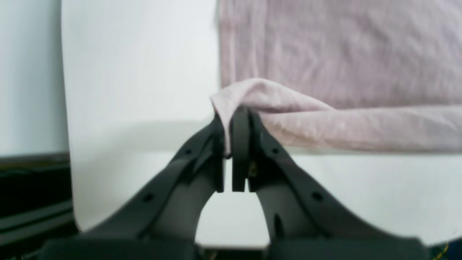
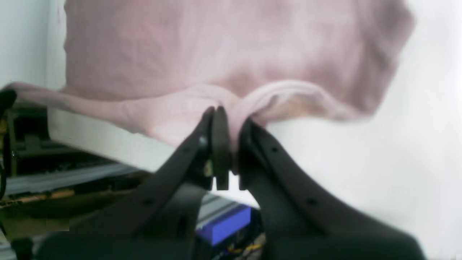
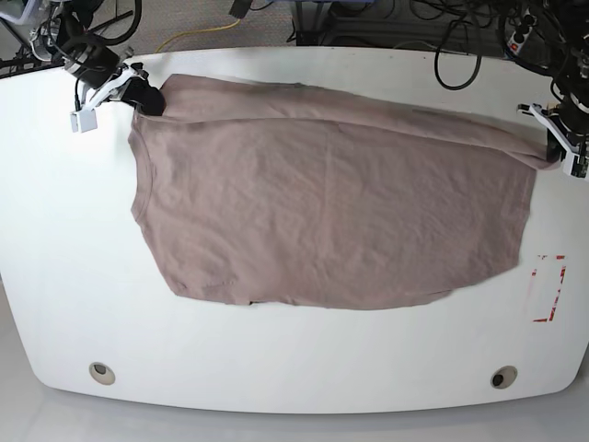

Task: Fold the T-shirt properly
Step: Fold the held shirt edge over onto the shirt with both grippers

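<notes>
The T-shirt point(image 3: 331, 212) is a plain mauve-taupe cloth spread across the middle of the white table point(image 3: 276, 359). Its far long edge is lifted into a ridge between the two arms. My left gripper point(image 1: 228, 119) is shut on the T-shirt point(image 1: 325, 126) at a raised corner, at the base view's right end point(image 3: 555, 147). My right gripper point(image 2: 231, 119) is shut on a bunched fold of the T-shirt point(image 2: 216, 54), at the base view's far left corner point(image 3: 152, 99). The fingertips are partly buried in cloth in both wrist views.
A red-outlined rectangle mark point(image 3: 549, 287) lies on the table near the right edge. Two round holes point(image 3: 102, 372) point(image 3: 502, 377) sit near the front edge. Cables and equipment point(image 3: 386, 18) crowd the space behind the table. A blue block point(image 2: 225, 222) lies below the table edge.
</notes>
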You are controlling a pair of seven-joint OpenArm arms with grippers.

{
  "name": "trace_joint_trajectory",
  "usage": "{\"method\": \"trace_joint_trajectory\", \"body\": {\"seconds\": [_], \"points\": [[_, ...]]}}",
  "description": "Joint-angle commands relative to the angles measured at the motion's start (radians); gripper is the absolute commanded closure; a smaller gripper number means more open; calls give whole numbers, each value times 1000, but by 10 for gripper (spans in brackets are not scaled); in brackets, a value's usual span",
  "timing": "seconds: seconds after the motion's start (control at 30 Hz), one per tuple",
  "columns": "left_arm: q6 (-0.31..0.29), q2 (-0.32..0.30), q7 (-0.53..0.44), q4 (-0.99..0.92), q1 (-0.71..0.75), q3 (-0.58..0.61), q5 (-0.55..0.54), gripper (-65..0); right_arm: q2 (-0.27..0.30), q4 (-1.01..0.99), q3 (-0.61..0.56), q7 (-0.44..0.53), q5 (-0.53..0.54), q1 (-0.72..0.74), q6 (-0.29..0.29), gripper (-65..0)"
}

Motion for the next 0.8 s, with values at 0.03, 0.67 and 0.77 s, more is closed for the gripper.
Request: {"method": "trace_joint_trajectory", "body": {"seconds": [0.03, 0.67, 0.77], "points": [[2, -17, -15, -12, -61, 32, 63, -1, 20, -46, 3, 16, 23, 67, 10, 0], [2, -16, -32, -316, -322, 120, 235, -1, 78, -410, -86, 24, -24, 400, 10, 0], [2, -19, -55, -342, -328, 120, 240, -1, 78, -421, -70, 27, -89, 434, 10, 0]]}}
